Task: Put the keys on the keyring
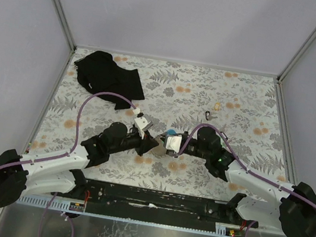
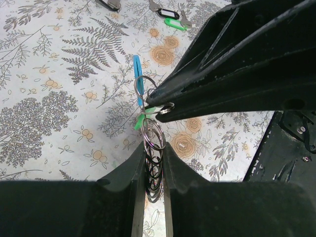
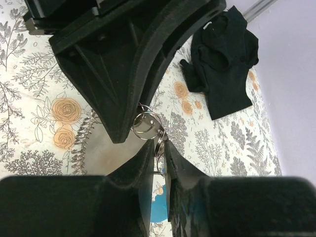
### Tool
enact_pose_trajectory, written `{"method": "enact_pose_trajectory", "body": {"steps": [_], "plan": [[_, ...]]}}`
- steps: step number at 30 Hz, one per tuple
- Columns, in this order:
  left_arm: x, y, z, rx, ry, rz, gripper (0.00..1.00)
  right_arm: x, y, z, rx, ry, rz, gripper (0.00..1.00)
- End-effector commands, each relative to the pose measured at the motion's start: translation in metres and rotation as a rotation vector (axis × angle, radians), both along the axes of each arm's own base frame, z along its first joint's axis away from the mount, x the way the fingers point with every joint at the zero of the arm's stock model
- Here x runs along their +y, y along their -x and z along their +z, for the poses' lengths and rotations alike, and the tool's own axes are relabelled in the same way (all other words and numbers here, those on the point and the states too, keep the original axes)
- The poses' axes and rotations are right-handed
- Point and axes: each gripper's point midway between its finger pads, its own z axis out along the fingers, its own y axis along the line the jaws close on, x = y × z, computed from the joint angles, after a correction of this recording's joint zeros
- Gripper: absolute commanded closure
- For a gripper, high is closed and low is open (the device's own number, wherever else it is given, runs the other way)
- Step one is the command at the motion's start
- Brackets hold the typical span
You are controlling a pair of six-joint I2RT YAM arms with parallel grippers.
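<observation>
Currently the left gripper point(image 2: 154, 148) is clamping its jaws, almost together, on a stack of metal split rings belonging to the keyring point(image 2: 137, 74). The right gripper point(image 3: 159, 144), its jaws likewise nearly together, is pinching what looks like a single ring of that same bunch. A green sliver point(image 2: 140, 122) is showing beside the rings; whether it is the tag of a key already on cannot be told. The step in hand seems to be steadying and prising a ring between the two arms, so threading is probably only starting. The next move is likely calling for one gripper to keep the ring fixed and its gap exposed while the other is freeing itself to fetch a key. In the left wrist view the light-blue band is showing edge-on, its long axis running in line with the left fingers and pointing away from them. The keyring is sitting well apart from the black cloth point(image 1: 107, 77), on the side nearer the arm bases and to the robot's right. The loose keys point(image 2: 173, 23) are lying on the table point(image 1: 241, 89), farther right of that cloth.
</observation>
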Motion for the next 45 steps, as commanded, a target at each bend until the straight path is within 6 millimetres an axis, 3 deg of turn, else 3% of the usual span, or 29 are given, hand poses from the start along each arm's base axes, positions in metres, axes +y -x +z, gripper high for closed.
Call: {"method": "enact_pose_trajectory", "body": {"steps": [1, 14, 18, 22, 27, 34, 41, 45], "plan": [[-0.002, 0.000, 0.012, -0.035, 0.015, -0.010, 1.00, 0.000, -0.008, 0.031, -0.027, -0.063, -0.050, 0.80], [-0.003, 0.004, 0.013, -0.048, 0.032, -0.033, 0.98, 0.006, -0.009, 0.037, 0.025, -0.097, -0.055, 0.86], [-0.002, 0.008, 0.018, -0.079, 0.064, -0.047, 0.89, 0.006, -0.012, 0.037, 0.040, -0.104, -0.076, 0.90], [0.005, 0.008, 0.022, -0.119, 0.098, -0.023, 0.71, 0.006, -0.013, 0.041, 0.046, -0.121, -0.084, 0.93], [0.011, 0.010, 0.039, -0.212, 0.149, -0.020, 0.61, 0.001, -0.016, 0.053, 0.047, -0.193, -0.086, 0.97], [0.021, 0.009, 0.062, -0.337, 0.236, -0.024, 0.56, -0.012, -0.021, 0.071, 0.098, -0.328, -0.046, 0.99], [0.043, -0.007, 0.086, -0.428, 0.362, -0.026, 0.54, -0.017, -0.016, 0.068, 0.121, -0.367, 0.019, 1.00], [0.040, -0.012, 0.085, -0.426, 0.376, -0.074, 0.54, -0.015, -0.013, 0.059, 0.146, -0.363, 0.052, 1.00]]}}
